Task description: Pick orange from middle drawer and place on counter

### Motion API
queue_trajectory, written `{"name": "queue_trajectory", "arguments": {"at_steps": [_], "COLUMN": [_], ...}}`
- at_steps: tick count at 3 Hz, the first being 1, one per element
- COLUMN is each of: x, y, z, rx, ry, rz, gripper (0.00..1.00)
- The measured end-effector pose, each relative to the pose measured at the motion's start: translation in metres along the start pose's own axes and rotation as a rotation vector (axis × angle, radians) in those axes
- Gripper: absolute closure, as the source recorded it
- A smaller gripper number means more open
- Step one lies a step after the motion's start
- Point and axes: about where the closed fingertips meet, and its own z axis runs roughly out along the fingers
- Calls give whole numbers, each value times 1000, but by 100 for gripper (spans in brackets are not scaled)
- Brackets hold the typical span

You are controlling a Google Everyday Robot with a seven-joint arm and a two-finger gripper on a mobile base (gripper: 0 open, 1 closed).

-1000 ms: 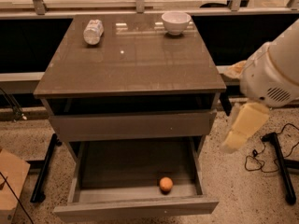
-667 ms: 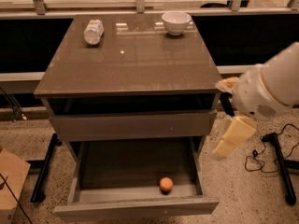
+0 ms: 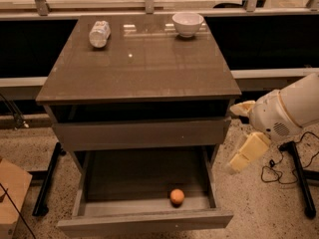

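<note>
The orange (image 3: 177, 196) lies on the dark floor of the pulled-out middle drawer (image 3: 144, 222), near its front wall and right of centre. The counter (image 3: 139, 63) is the glossy grey-brown top above it. My gripper (image 3: 244, 131) hangs in the air to the right of the cabinet, at about the height of the closed upper drawer front, up and to the right of the orange. Its cream fingers (image 3: 247, 153) are spread apart and hold nothing.
A white bowl (image 3: 187, 24) stands at the counter's back right and a clear plastic bottle (image 3: 99, 33) lies at its back left. A black stand leg and cables (image 3: 299, 178) are on the floor at right. A cardboard box (image 3: 10, 195) sits at left.
My arm and gripper have moved left and down, closer to the cabinet's right side. The orange and drawer have not moved.
</note>
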Motion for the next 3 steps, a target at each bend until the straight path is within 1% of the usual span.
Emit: {"name": "queue_trajectory", "arguments": {"at_steps": [1,2,3], "x": [6,28,62], "y": [-1,-9,-13], "z": [38,95,141], "rx": [-7,-39,-82], "ry": [49,23,-18], "rz": [11,49,102], "gripper": [0,0,0]}}
